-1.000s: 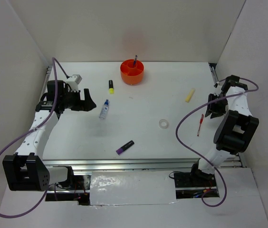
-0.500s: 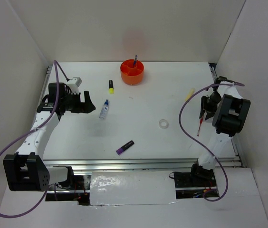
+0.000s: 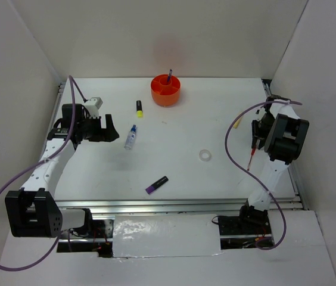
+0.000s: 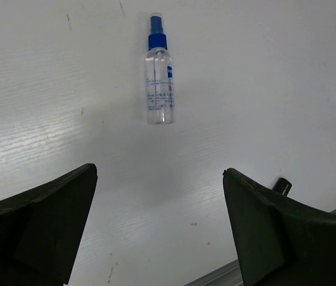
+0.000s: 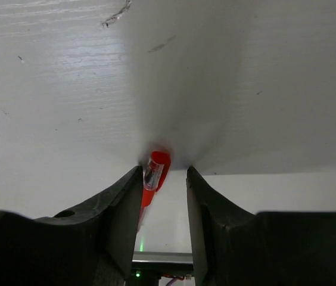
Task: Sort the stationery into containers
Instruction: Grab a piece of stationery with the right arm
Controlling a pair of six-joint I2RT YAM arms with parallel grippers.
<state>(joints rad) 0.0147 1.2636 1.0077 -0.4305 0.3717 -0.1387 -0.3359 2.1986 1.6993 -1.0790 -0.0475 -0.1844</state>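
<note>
Right gripper (image 5: 164, 177) had swung over the slim red plastic pen (image 5: 156, 167) within the last second. Its fingers stood narrowly apart, flanking the pen's end near the table's right edge; whether they pinched it could not be told. A pick-up seemed imminent. Left gripper (image 4: 159, 174), spread wide, had edged toward the clear blue-capped bottle (image 4: 158, 83). Round orange plastic organiser (image 3: 165, 96) stood far-centre on the white table (image 3: 186, 179), within plain white walls (image 3: 156, 36).

Orange organiser (image 3: 165, 96) upright; clear bottle (image 3: 131, 139) flat.
</note>
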